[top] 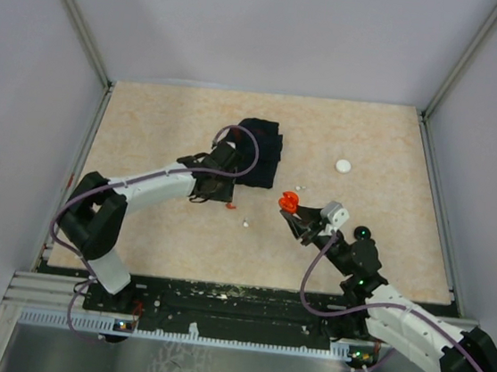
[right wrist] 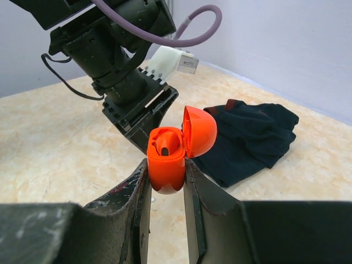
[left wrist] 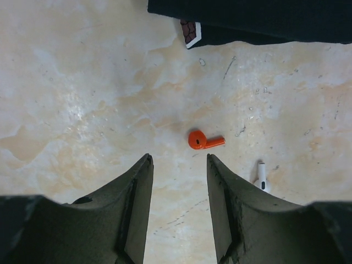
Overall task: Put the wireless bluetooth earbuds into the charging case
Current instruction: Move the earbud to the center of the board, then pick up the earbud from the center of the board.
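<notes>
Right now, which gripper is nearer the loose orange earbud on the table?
Left. The left gripper hangs just short of the orange earbud, which lies beyond its parted jaws. The right gripper is off to the side, shut on the open charging case.

**Top view.** Even, diffuse light from above. The tabletop [top: 165, 132] is bright and uniform, with only soft, short shadows under the arms. The dark cloth [top: 262, 147], toward 12 o'clock, is near-black and its folds are lost.

**Left wrist view.** The table surface is sharp, with a pale sheen toward 9 o'clock. The orange earbud [left wrist: 197, 139] and white earbud [left wrist: 262, 175] cast small, faint shadows. The fingers [left wrist: 132, 214] of the left gripper [left wrist: 179, 162], at 6 o'clock, are underexposed and slightly soft.

**Right wrist view.** The charging case [right wrist: 168, 159] at centre is crisp, with a soft highlight on its lid. The fingers [right wrist: 121, 203] of the right gripper [right wrist: 166, 173], at 6 o'clock, are blurred and dark.
</notes>
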You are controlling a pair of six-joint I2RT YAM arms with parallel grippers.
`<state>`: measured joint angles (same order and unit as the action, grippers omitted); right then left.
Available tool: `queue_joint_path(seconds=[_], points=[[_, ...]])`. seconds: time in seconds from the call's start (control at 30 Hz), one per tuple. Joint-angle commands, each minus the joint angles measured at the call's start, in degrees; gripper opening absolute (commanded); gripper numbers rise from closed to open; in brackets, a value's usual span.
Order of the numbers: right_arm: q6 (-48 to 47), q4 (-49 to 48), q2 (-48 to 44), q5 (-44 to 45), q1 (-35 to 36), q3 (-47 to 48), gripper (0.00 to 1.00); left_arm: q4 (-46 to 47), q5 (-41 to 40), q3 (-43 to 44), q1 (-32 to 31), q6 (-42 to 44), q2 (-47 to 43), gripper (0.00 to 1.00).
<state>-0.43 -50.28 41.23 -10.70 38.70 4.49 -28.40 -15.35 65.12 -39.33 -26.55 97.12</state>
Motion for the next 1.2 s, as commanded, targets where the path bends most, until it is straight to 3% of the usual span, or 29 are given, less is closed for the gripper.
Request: queue_joint_path(seconds=[0.0, 0.87, 1.17], points=[[0.42, -4.11, 0.47, -1.12, -0.07, 0.87, 0.0, 4.62, 1.92, -3.49, 0.13, -10.79, -1.77, 0.49], [0.19, -3.99, -0.08, -0.55, -0.09, 0.17, 0.0, 5.68, -5.62, -1.28, -3.9, -12.18, 7.59, 0.39], [0.15, -3.39, -0.46, -0.42, -0.1, 0.21, 0.0, 6.81, -6.02, -1.31, -3.87, -11.91, 7.14, 0.37]])
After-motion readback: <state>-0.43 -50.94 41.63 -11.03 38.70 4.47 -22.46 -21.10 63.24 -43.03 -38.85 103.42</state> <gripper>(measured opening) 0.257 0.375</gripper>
